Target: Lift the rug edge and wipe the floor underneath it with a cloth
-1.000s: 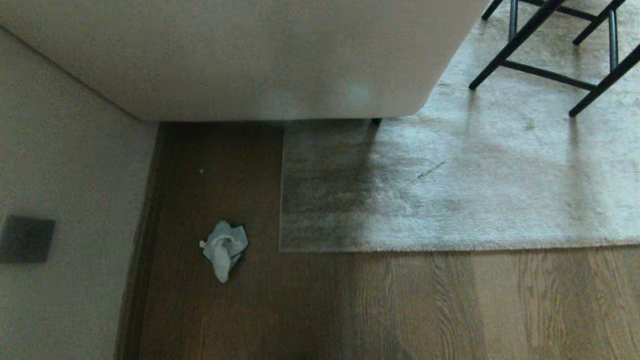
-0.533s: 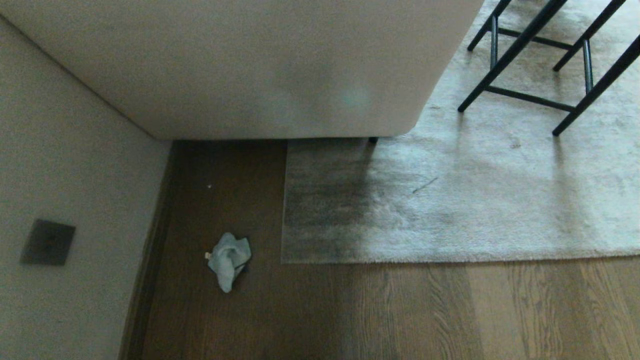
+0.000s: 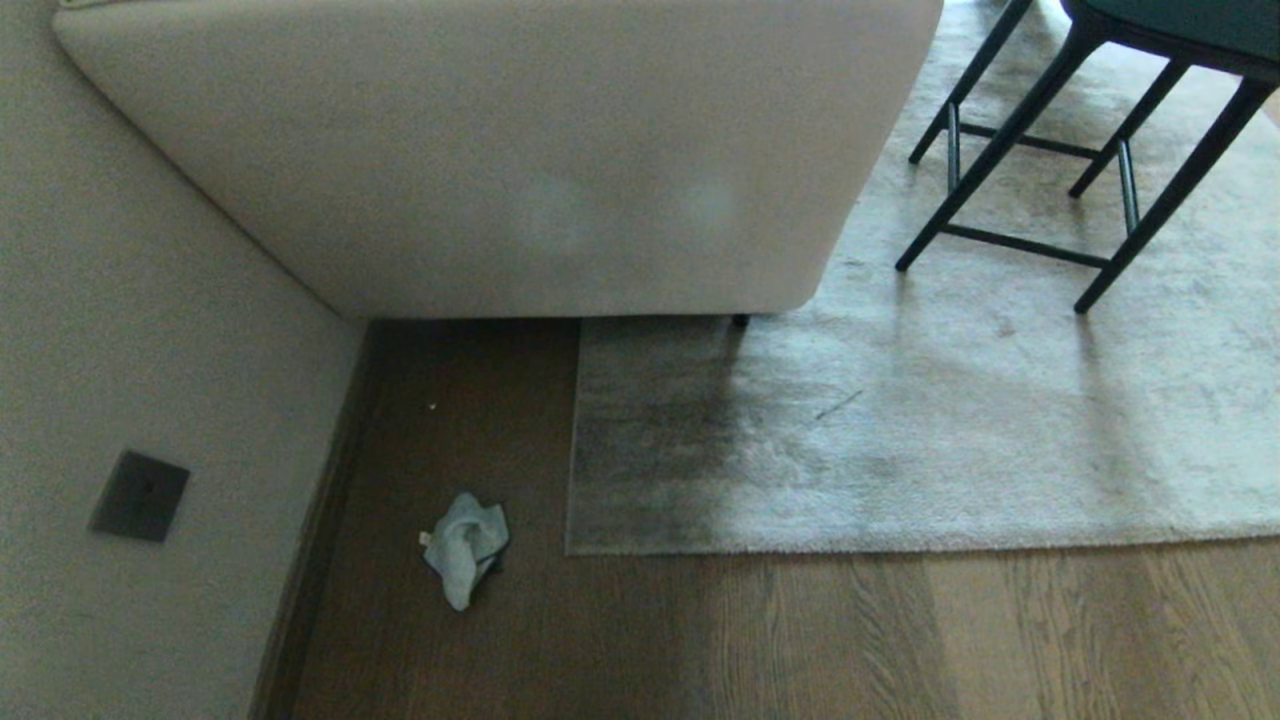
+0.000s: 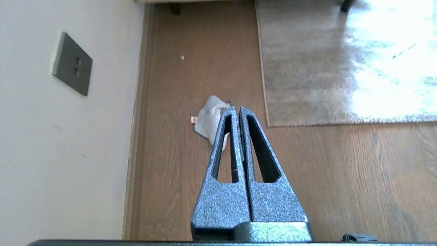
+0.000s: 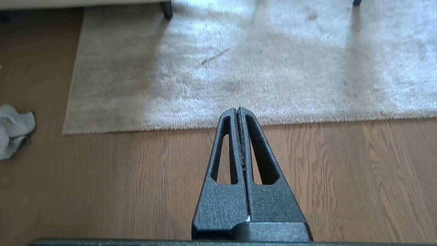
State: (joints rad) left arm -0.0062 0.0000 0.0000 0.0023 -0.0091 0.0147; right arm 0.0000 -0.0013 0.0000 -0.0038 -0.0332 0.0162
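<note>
Floor [image 3: 800,640]: brown wood-grain planks, lower frame. Rug edge [image 3: 800,550] lies flat, corner at lower centre. Sofa [image 3: 500,150] fills upper left, wall [image 3: 150,350] at left with a socket plate [image 3: 139,496]. Chair legs [image 3: 1010,160] stand on the rug, upper right. Cloth [image 3: 465,545] crumpled on planks just beside the rug corner. Bare planks along the bottom. Only wrist views show the grippers: left gripper [image 4: 238,108] and right gripper [image 5: 237,109], jaws pressed together, empty.
</note>
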